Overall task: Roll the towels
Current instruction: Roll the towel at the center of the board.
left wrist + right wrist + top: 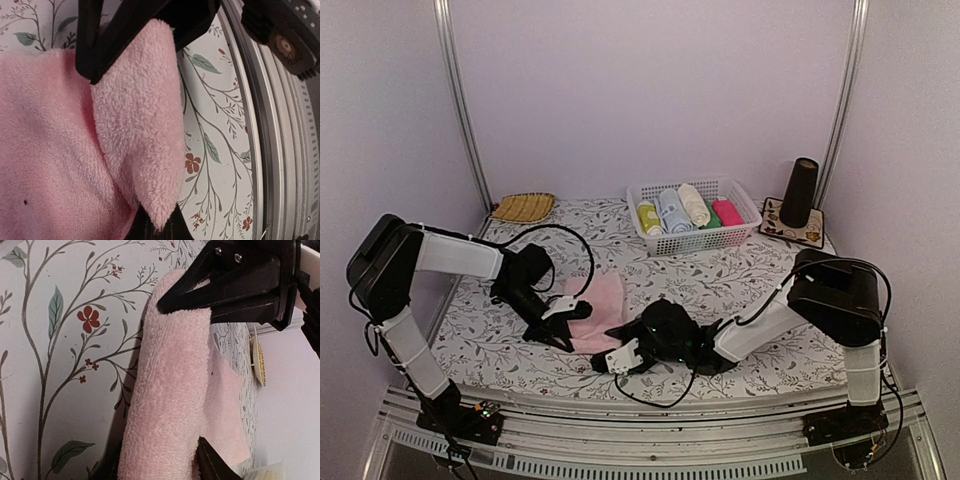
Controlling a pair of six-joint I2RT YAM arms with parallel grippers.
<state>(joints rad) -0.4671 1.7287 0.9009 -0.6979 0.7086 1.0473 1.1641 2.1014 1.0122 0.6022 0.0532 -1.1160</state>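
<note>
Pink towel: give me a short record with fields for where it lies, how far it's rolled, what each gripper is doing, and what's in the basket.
Location: pink towel on the table, near the front edge, between the arms
Roll state: near edge folded over, rest flat
Left gripper: shut on the folded edge
Right gripper: jaws straddle the rolled edge; grip unclear
Basket: at the back, holds towel rolls

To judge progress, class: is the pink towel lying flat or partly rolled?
Partly rolled: the pink towel has its near edge curled over into a thick fold; the rest lies flat.
</note>
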